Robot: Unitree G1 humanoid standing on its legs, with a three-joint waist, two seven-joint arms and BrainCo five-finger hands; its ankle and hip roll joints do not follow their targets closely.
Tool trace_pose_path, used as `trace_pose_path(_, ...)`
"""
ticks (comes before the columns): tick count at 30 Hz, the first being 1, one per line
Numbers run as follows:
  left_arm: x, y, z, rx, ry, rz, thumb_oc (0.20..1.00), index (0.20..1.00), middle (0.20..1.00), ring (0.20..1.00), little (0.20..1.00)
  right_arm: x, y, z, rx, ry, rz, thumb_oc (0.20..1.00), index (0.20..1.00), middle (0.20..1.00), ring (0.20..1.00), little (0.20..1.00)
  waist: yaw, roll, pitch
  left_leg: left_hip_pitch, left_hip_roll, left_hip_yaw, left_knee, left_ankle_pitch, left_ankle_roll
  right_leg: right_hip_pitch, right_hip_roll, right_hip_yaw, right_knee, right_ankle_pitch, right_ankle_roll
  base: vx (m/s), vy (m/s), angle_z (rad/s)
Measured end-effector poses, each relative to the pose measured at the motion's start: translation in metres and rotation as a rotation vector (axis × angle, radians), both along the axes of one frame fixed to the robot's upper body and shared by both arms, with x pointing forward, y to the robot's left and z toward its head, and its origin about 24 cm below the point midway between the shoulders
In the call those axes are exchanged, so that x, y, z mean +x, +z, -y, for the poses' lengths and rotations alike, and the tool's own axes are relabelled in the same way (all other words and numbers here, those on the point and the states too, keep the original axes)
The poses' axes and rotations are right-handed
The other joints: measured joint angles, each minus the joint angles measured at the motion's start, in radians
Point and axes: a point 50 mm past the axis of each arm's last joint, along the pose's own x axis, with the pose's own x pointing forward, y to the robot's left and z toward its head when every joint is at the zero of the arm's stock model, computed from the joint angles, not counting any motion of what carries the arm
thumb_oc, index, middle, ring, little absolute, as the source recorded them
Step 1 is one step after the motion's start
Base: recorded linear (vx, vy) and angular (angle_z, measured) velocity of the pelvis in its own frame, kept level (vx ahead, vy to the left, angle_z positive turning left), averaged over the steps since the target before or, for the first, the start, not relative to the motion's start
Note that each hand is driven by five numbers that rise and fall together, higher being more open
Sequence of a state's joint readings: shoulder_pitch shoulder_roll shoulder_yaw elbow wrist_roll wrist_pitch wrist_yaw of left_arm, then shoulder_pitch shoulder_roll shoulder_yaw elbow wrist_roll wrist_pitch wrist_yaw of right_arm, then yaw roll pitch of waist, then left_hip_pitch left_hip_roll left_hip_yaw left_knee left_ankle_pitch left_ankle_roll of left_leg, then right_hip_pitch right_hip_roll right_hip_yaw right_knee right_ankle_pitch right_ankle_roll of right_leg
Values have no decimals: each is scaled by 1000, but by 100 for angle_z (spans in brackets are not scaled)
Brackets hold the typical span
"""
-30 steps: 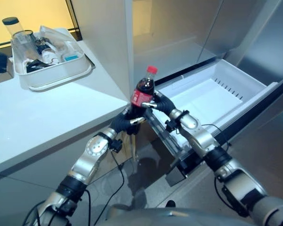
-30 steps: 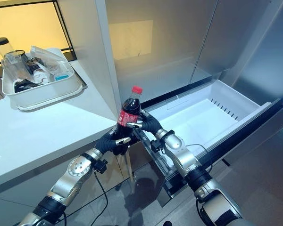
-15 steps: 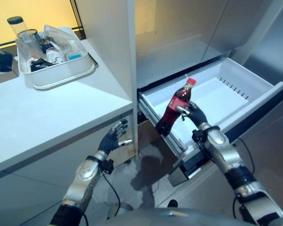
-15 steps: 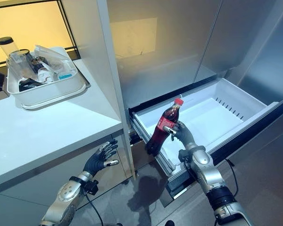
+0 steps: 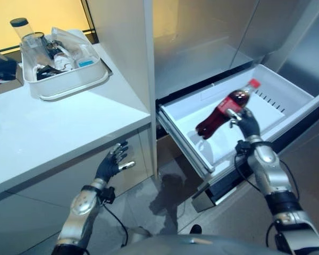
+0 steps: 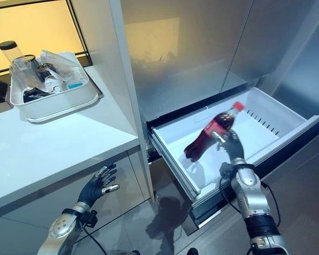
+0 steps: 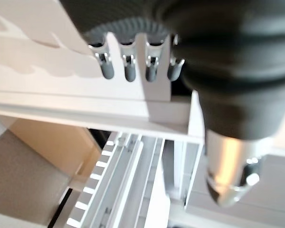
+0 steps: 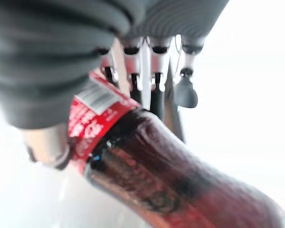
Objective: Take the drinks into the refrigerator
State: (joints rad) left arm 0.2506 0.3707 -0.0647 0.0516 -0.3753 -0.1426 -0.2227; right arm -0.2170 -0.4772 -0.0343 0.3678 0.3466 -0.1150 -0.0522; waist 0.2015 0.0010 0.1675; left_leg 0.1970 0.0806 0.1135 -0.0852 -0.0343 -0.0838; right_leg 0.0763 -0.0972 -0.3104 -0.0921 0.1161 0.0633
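Since a moment ago the right hand (image 5: 248,121) has carried the cola bottle (image 5: 223,109) over the open refrigerator drawer (image 5: 287,90) and tipped it nearly flat, fingers wrapped around its labelled upper body. Full, smooth and rounded, it looks heavy and slippery, so gripping near the label suits it. Left hand (image 5: 110,162) hangs open-fingered below the white surface (image 5: 53,125).

I'm looking into a kitchen. A tall steel-fronted refrigerator (image 6: 202,48) stands ahead with its white bottom drawer (image 6: 266,114) pulled open, a cola bottle (image 6: 210,130) over it. Just beside it on the left runs a pale tabletop (image 6: 53,149) with plain cabinet fronts (image 5: 42,186) beneath. On the tabletop sits a white tub (image 6: 53,101) crammed with jars, packets and a dark-lidded container. The floor (image 5: 165,196) is smooth grey tile.
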Motion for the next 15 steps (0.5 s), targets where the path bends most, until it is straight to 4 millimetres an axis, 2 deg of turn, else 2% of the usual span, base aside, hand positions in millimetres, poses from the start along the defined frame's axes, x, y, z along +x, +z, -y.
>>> trace_pose_path(2,2,6,3,-8,-15,28,1000,1000,1000,1000,1000,1,-8,17,-129,-26,-92,200,200,200,200,200,11,-11,6,-2,0,-6,1,0,0,1,-1,-4,0,-1,1,-22,8,7)
trace_pose_path(6,1,15,9,-45,-49,59,1000,1000,1000,1000,1000,13,-17,28,-328,-31,-229,200,200,200,200,200,37,-41,11,-15,-1,-24,7,0,0,3,-5,-22,0,-8,7,-12,32,15)
trace_pose_path(8,1,17,13,-69,-75,62,1000,1000,1000,1000,1000,18,-26,29,-396,-30,-309,200,200,200,200,200,37,-55,15,-22,-5,-43,10,1,1,6,-10,-39,0,-10,8,-18,30,28)
trace_pose_path(10,0,16,15,-69,-85,55,1000,1000,1000,1000,1000,17,-37,28,-469,-12,-378,200,200,200,200,200,73,-60,16,-44,-9,-66,12,3,4,-1,-17,-63,0,-11,9,-24,41,32)
trace_pose_path(15,2,22,15,-45,-107,71,1000,1000,1000,1000,1000,10,-71,12,-582,70,-542,200,200,200,200,200,118,-62,23,-89,-17,-123,25,4,5,-14,-28,-123,1,-24,17,9,35,34)
